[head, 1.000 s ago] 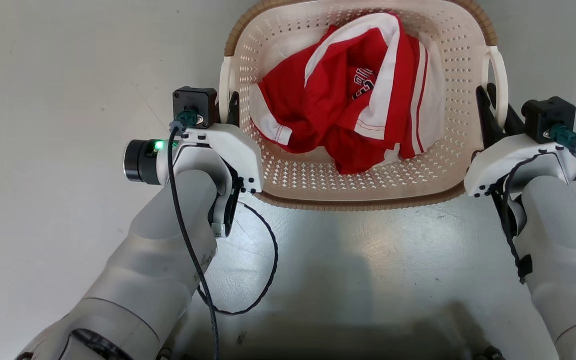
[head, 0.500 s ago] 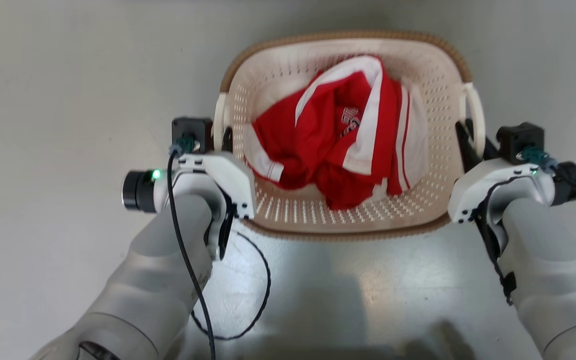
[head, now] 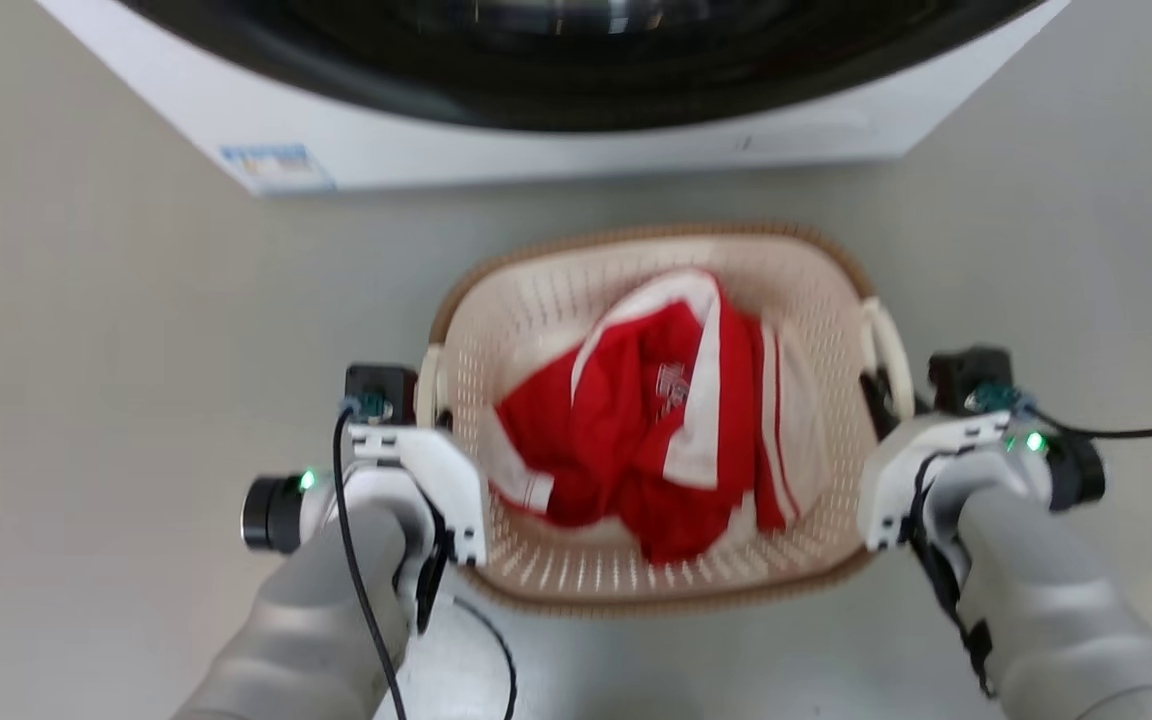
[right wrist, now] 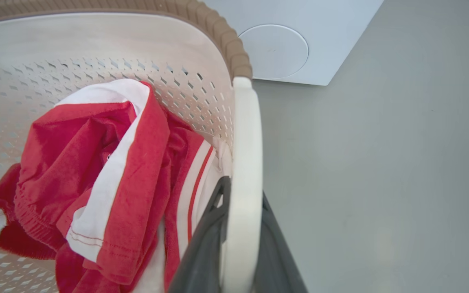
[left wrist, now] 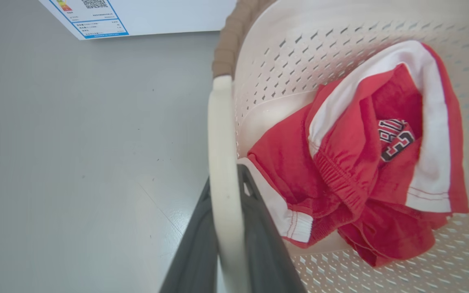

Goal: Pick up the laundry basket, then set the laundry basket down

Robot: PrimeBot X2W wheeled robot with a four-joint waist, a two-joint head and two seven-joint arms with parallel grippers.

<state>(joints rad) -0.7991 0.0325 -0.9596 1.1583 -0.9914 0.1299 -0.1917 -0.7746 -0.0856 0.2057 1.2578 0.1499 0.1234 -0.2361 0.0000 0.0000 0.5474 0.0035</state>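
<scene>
Where the grey floor [head: 86, 350] runs up to the white front of a washer [head: 536, 150], the laundry basket [head: 636, 238] is between the robot's two arms, its far brown rim near the washer but apart from it. Whether its base touches the floor cannot be told. The left gripper [left wrist: 225, 191] is clamped on the left handle [left wrist: 221, 134], the white loop passing up between the two dark fingers, which are drawn in against it from either side. The right gripper [right wrist: 242, 189] grips the right handle [right wrist: 247, 134] in the same way, one finger on the basket side and one on the outer side, with almost no gap left around the loop. A crumpled red garment [head: 656, 430] with white stripes and a patch of dark lettering lies inside the basket, heaped against the perforated cream wall and floor. A blue-edged label [head: 276, 165] is stuck low on the washer's front at the left of the head view. A black cable [head: 356, 560] trails along the left forearm. The head view is somewhat blurred.
</scene>
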